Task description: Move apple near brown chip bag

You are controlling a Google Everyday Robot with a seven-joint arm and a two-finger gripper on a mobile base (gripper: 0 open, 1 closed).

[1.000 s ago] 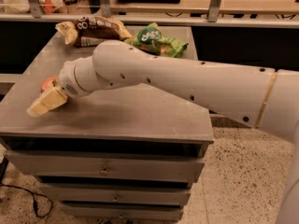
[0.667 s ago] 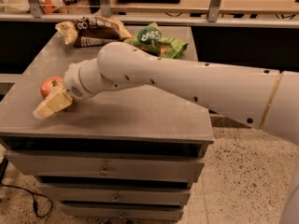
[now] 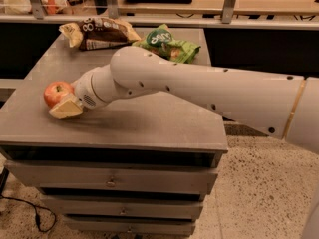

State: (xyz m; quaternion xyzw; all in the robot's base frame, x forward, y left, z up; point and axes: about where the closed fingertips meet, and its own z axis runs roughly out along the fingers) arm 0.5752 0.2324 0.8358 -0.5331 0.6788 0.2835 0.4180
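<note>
The apple (image 3: pixel 55 91), red-orange and round, rests on the grey cabinet top (image 3: pixel 149 121) near its left edge. My gripper (image 3: pixel 64 106) is low over the top, right beside the apple at its front right, and touches or nearly touches it. The white arm reaches in from the right across the top. The brown chip bag (image 3: pixel 102 33), dark brown with tan ends and white lettering, lies at the far left corner of the top, well behind the apple.
A bright green bag (image 3: pixel 167 44) lies at the back, right of the brown bag. The cabinet has drawers (image 3: pixel 109 182) below. A shelf rail (image 3: pixel 149 18) runs behind the cabinet. A speckled floor (image 3: pixel 259 193) lies to the right.
My gripper has slid a little to the right along the front of the apple, so more of the apple shows. The apple and both bags have stayed in place.
</note>
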